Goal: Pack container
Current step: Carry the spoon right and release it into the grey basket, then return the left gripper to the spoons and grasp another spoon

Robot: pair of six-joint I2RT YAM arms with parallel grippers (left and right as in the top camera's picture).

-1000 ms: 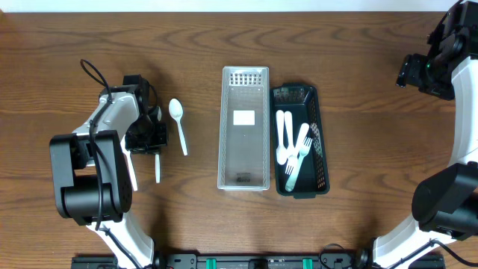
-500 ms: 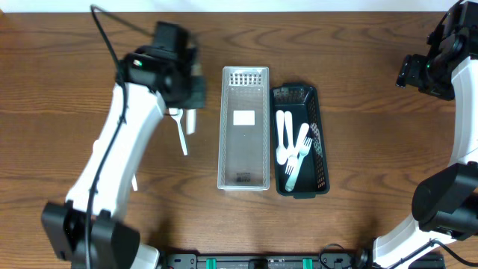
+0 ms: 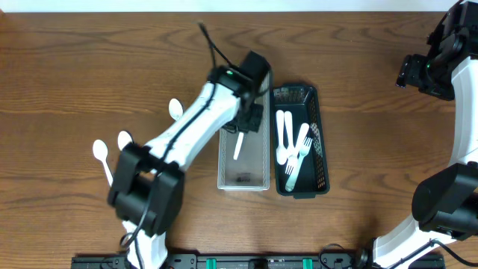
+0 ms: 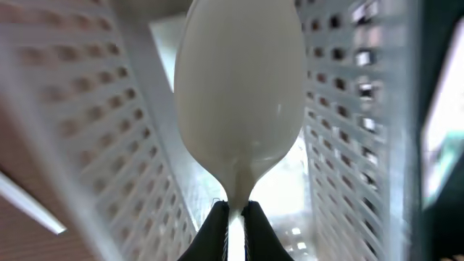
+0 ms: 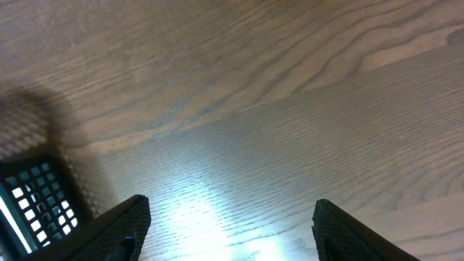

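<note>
the left tool [image 4: 233,217] is pinching a white plastic spoon [image 4: 239,94] at the thin neck just under its bowl, with its fingers closed almost together on it. the spoon is hanging inside the footprint of the clear bin [image 3: 226,168], whose perforated walls are showing on both sides in the wrist view. whether it is touching the bin floor i cannot tell.

the spoon is looking light, stiff and smooth, so it is probably going to swivel in so narrow a pinch. the flat handle near the neck is seeming the safest place to hold it, and a low, gentle release should be enough.

the dark basket [image 3: 322,149] is sitting right against the bin, holding forks [image 3: 299,153] and more spoons. loose spoons [image 3: 175,110] are lying on the counter [image 3: 89,60] beyond the arm.

the right tool [image 5: 233,226] is hovering well apart, spread wide and holding nothing.
</note>
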